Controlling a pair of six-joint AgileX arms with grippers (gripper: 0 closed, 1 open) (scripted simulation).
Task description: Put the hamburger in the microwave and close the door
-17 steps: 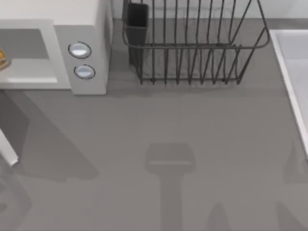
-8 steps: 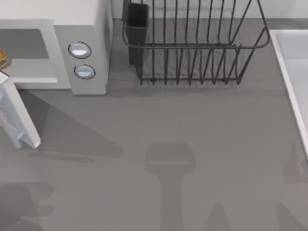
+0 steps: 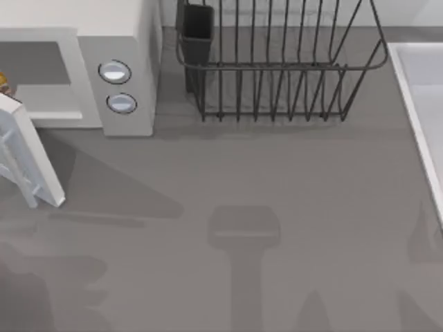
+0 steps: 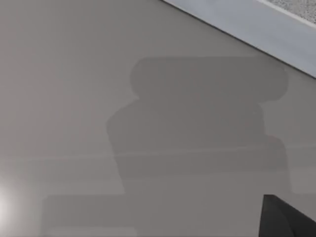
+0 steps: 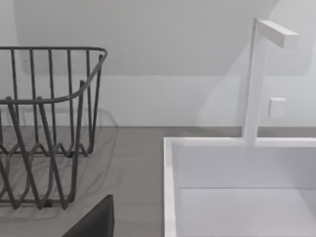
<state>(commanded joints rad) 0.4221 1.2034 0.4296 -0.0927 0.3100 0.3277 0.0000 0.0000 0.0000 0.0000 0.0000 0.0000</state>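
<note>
The white microwave (image 3: 124, 41) stands at the table's back left, its grey cavity open to the front. At the picture's left edge an orange sliver of the hamburger (image 3: 2, 82) lies inside that cavity. The white door (image 3: 29, 162) slants out from the front, partly open, its free end over the table. A dark corner of my left gripper (image 4: 287, 219) hangs above bare grey table (image 4: 74, 98). A dark part of my right gripper (image 5: 95, 222) sits low in the right wrist view, near the rack and sink.
A dark wire dish rack (image 3: 277, 66) (image 5: 44, 128) with a black cup (image 3: 197, 28) stands at the back middle. A white sink (image 3: 422, 104) (image 5: 237, 182) with a faucet (image 5: 256, 74) fills the right side. Arm shadows lie on the table's front.
The door has swung from the far left edge into view, its free end moving right and toward the microwave's front. The shadow at the front left has shifted right.
</note>
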